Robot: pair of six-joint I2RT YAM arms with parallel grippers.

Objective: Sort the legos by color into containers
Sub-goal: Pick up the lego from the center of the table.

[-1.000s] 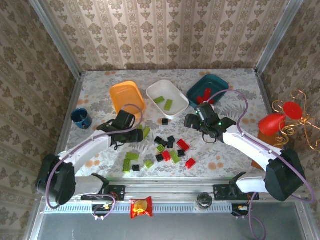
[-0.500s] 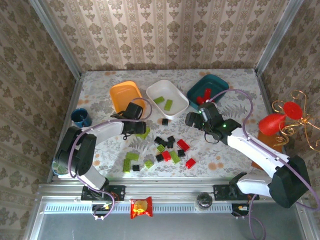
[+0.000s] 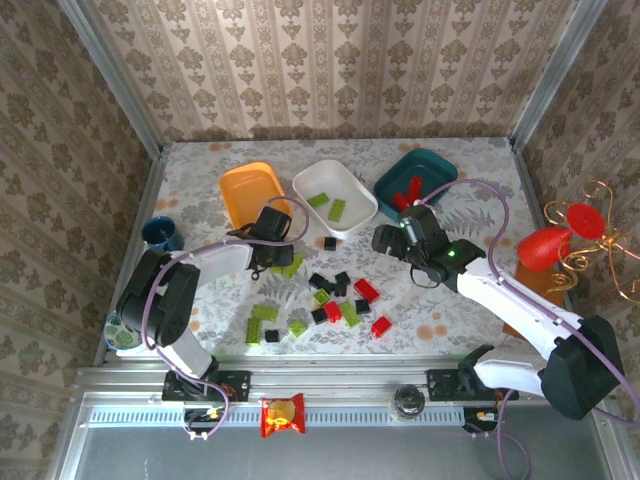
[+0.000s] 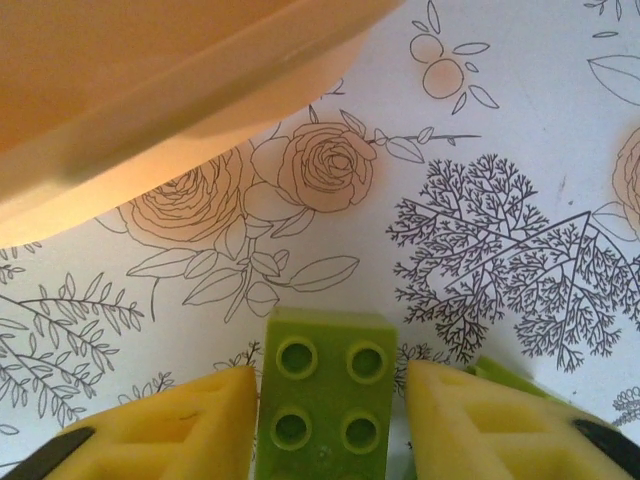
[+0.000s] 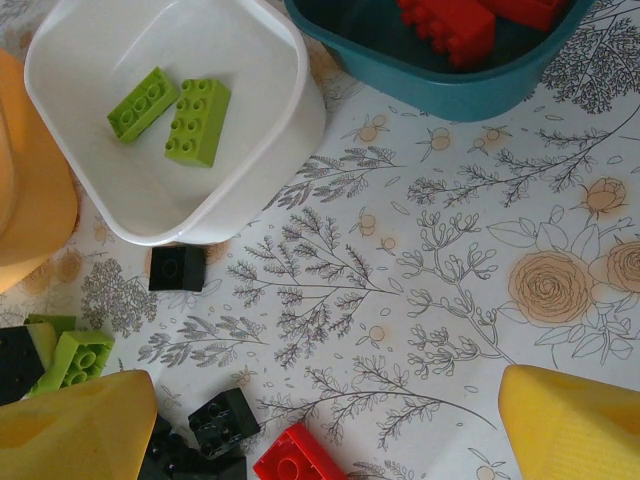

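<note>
My left gripper [image 4: 328, 410] moved down, clamping a lime brick [image 4: 322, 375] beside the orange tub [image 4: 150, 100], right gripper [image 5: 330, 420] gaping (nothing held), two lime bricks [image 5: 175, 112] in white tub [image 5: 250, 60], red bricks [image 5: 455, 20] in teal tub [image 5: 430, 85]

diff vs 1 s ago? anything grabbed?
Left pincer swung toward the orange plastic tub and down; it sits closed around a lime green brick, apparently gripping it. Right pincer barely shifted, open. Loose bricks, white plastic tub and dark teal plastic tub unchanged.
</note>
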